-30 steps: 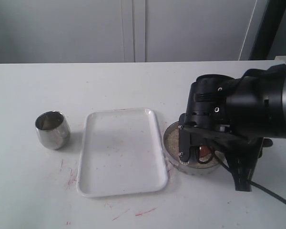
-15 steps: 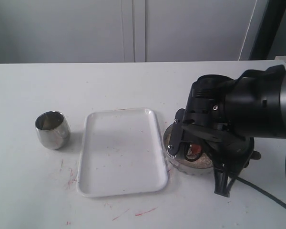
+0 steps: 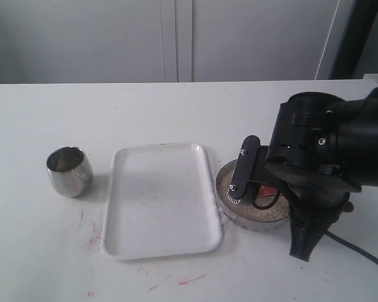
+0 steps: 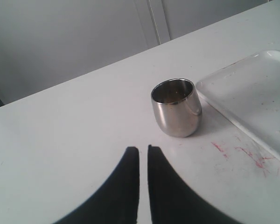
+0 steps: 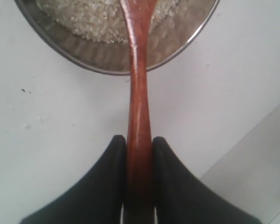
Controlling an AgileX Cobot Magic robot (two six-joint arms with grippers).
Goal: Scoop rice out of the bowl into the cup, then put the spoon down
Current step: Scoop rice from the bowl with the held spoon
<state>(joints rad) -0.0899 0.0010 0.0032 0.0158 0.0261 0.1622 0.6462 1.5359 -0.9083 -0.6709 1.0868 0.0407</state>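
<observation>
Right jaws clamped on spoon handle, axis running into bowl rice; cup well left past tray; left jaws nearly together

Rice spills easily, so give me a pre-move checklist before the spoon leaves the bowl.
1. Right gripper clamped on spoon handle: ok.
2. Spoon reaches into rice in bowl: ok.
3. Spoon loaded: cannot tell, its head is out of view.
4. Cup upright, mouth open: ok.
5. Tray between bowl and cup bare: ok.
6. Left gripper shut, apart from cup: ok.
</observation>
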